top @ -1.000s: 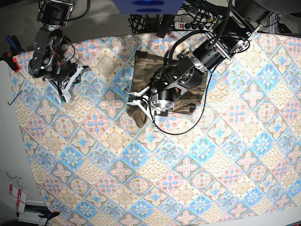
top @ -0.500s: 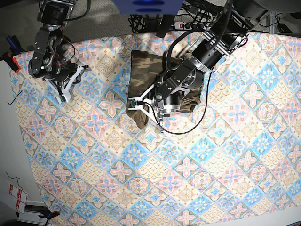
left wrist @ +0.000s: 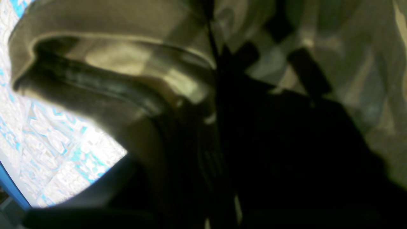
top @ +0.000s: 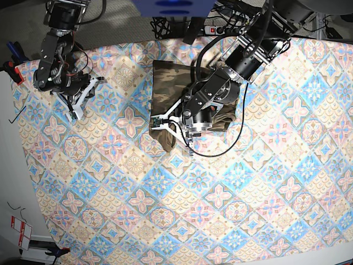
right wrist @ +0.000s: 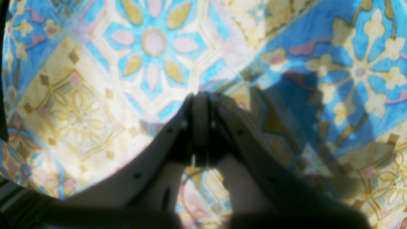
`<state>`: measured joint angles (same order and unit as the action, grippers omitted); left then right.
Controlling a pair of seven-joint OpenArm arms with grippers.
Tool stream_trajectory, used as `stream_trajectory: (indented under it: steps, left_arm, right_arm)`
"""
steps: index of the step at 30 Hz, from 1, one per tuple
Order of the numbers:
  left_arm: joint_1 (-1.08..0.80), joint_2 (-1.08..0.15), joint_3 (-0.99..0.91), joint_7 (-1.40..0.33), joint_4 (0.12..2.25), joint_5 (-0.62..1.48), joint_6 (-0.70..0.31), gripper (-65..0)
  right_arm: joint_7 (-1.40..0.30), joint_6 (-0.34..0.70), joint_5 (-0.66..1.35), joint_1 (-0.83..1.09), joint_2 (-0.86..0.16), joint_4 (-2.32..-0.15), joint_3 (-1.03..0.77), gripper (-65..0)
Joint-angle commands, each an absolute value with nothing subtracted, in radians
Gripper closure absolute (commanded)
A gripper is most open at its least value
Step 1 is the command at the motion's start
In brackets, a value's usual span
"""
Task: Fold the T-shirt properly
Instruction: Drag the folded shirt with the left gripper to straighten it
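T-shirt (top: 165,94), folded bundle at tabletop's (top: 265,187) far middle; left hand (top: 172,128) nearly closed, seemingly pinching its near edge, should carry hem squarely over; right hand (top: 76,109) closed, empty.

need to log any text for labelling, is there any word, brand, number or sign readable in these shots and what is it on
None can be read.
T-shirt: only camouflage print shows, no lettering visible.
Tablecloth: pattern only, no text.
Red-and-white tag at the lower left edge of the base view: too small to read.

Left tool (top: 168,128) tips buried in T-shirt (top: 165,85) folds
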<state>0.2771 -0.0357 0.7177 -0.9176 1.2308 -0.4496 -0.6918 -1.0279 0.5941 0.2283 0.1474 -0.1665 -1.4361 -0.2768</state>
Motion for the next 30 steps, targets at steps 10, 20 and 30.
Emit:
stream_trajectory:
  steps: [10, 20, 30]
  left_arm:
    - [0.286, -0.042, 0.711, -0.944, 1.239, -0.455, -0.698, -6.8]
    - [0.291, -0.041, 0.711, -0.944, 1.239, -0.456, -0.698, -28.7]
    - [0.303, -0.036, 0.711, -0.944, 1.239, -0.55, -0.698, -41.2]
  right_arm:
    - [-1.027, 0.598, 0.229, 0.14, -0.177, -1.451, -0.277, 0.0]
    - [-1.027, 0.598, 0.229, 0.14, -0.177, -1.451, -0.277, 0.0]
    - [-1.024, 0.598, 0.229, 0.14, -0.179, -1.449, -0.277, 0.0]
